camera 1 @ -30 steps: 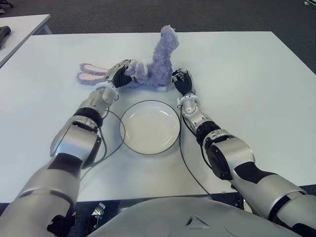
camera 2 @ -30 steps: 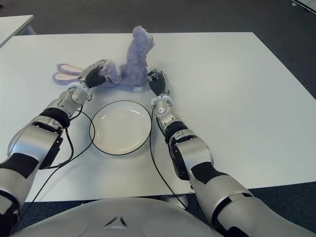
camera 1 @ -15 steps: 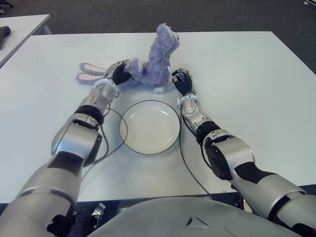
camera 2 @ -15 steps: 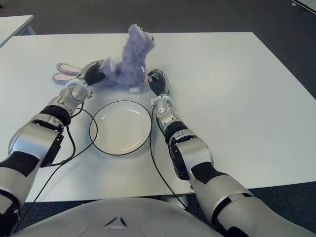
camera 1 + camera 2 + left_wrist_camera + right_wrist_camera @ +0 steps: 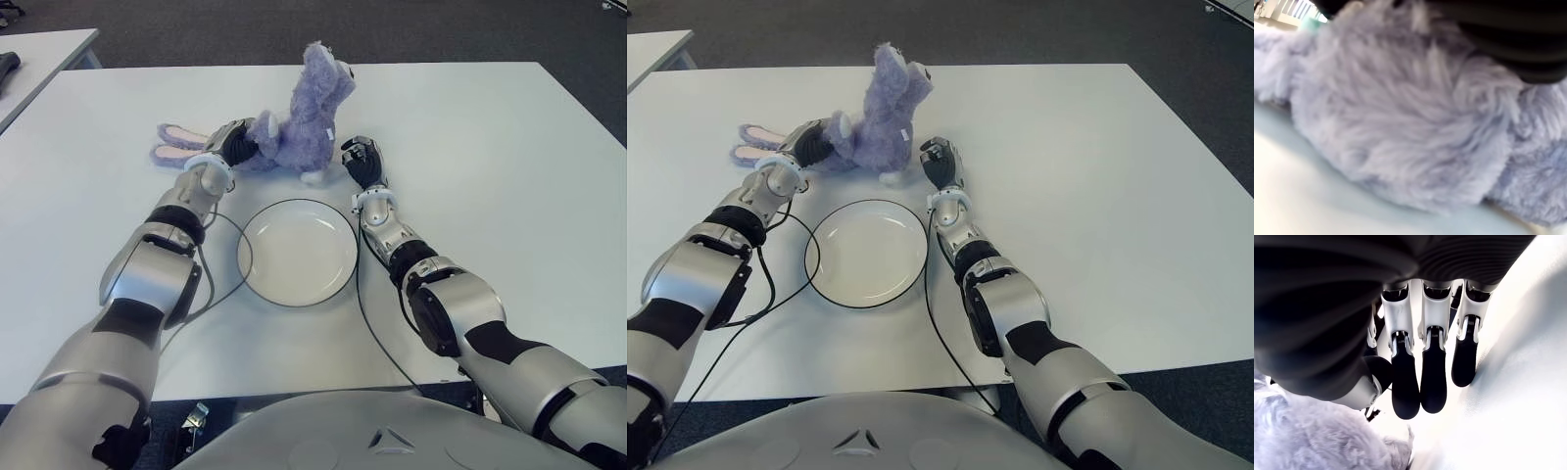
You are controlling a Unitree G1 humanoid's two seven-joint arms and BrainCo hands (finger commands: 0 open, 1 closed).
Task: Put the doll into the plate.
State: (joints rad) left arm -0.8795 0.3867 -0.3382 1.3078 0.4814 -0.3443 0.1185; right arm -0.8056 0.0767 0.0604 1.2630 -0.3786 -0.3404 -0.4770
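Observation:
The doll (image 5: 312, 110) is a purple plush rabbit at the back of the white table (image 5: 490, 147), its body tilted upward and its pink-lined ears (image 5: 179, 144) trailing flat to the left. My left hand (image 5: 233, 144) is shut on the doll's head end; purple fur (image 5: 1400, 122) fills the left wrist view. The white plate (image 5: 294, 257) with a dark rim lies nearer me, between my forearms, with nothing on it. My right hand (image 5: 361, 161) is just right of the doll's foot, its fingers (image 5: 1432, 377) extended and holding nothing.
Thin black cables (image 5: 231, 266) run from both wrists past the plate's sides. A second table (image 5: 44, 49) carrying a dark object (image 5: 8, 67) stands at the far left. Dark carpet lies beyond the table's far edge.
The doll's body has risen and swung more upright, shifting slightly left, as my left hand turned with it. My right hand has stayed in place.

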